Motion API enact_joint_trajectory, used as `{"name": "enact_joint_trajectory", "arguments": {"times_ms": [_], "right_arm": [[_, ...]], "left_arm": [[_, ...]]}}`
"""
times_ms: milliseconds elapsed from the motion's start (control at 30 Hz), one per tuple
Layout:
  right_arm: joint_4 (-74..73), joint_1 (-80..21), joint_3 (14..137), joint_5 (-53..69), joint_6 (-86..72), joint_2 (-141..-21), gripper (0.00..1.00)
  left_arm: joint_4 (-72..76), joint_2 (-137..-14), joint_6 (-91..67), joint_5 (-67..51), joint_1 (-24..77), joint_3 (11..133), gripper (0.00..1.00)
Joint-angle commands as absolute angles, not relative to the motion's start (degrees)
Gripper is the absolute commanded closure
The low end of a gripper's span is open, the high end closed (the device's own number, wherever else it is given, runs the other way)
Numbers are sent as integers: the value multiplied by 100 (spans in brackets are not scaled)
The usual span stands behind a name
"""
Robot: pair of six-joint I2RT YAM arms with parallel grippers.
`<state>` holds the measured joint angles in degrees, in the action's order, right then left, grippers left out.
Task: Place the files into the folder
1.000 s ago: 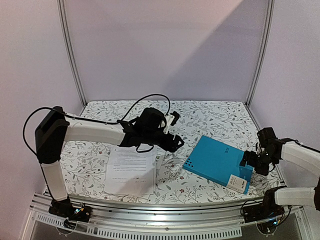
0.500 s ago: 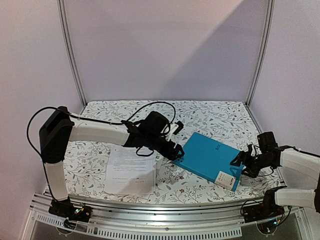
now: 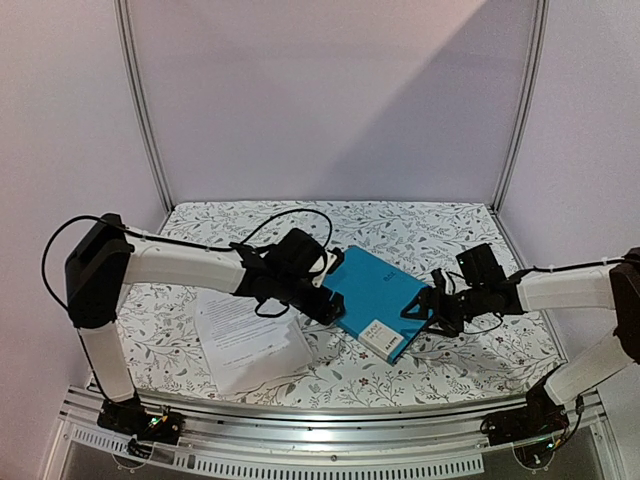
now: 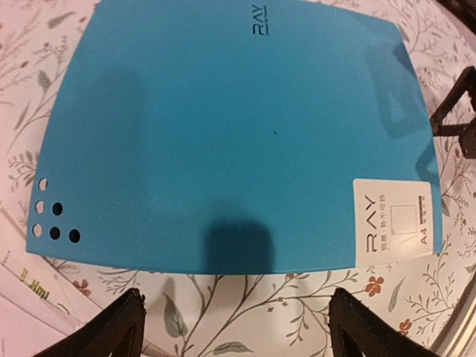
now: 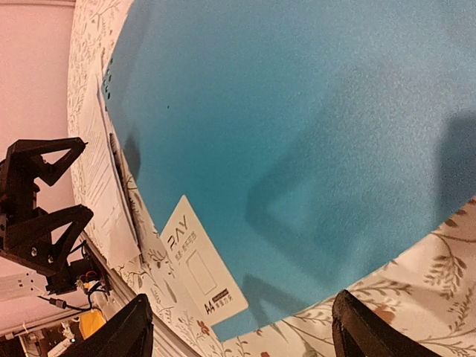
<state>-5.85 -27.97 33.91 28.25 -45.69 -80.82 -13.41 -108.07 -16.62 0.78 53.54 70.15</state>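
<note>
The teal-blue folder [image 3: 372, 296] lies closed and flat on the flowered tablecloth near the middle, its white label [image 3: 379, 336] at the near corner. The files, white printed sheets [image 3: 248, 336], lie to its left, partly under my left arm. My left gripper [image 3: 330, 306] is open at the folder's left edge; in the left wrist view [image 4: 239, 327] its fingers stand wide apart over the cloth just short of the folder [image 4: 223, 126]. My right gripper [image 3: 425, 311] is open at the folder's right edge; in the right wrist view [image 5: 245, 335] it hangs over the folder [image 5: 297, 111] and label [image 5: 199, 269].
The tablecloth [image 3: 440, 235] covers the table inside white walls with metal corner posts [image 3: 515, 110]. A metal rail [image 3: 320, 425] runs along the near edge. A black cable [image 3: 285, 222] loops behind my left wrist. A sheet corner [image 4: 22, 294] shows beside the folder.
The folder has slid left from the right side towards the middle, with my right gripper following it. The sheets have shifted and turned a little. My left gripper stayed by the folder's left edge.
</note>
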Motion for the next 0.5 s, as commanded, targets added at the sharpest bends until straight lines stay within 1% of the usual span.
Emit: {"name": "enact_joint_trajectory", "arguments": {"times_ms": [0, 67, 200, 333, 467], "right_arm": [[-707, -3013, 4012, 2760, -4314, -8318, 18], [-1557, -3007, 4257, 2238, -3959, -8294, 16], [-2500, -2997, 4666, 1168, -3275, -8245, 12], [-2430, -2901, 4932, 491, -2949, -8287, 10], [-1909, -2606, 5151, 300, -2851, -8667, 8]], "left_arm": [[-1328, -10231, -2255, 448, 4965, 6606, 14], [-1175, -10093, -2481, 546, 4817, 6452, 13], [-1149, -10201, -3131, 548, 4487, 6469, 12], [-1116, -10554, -3603, 396, 4395, 6680, 12], [-1371, -10948, -3893, 317, 4395, 7054, 12]]}}
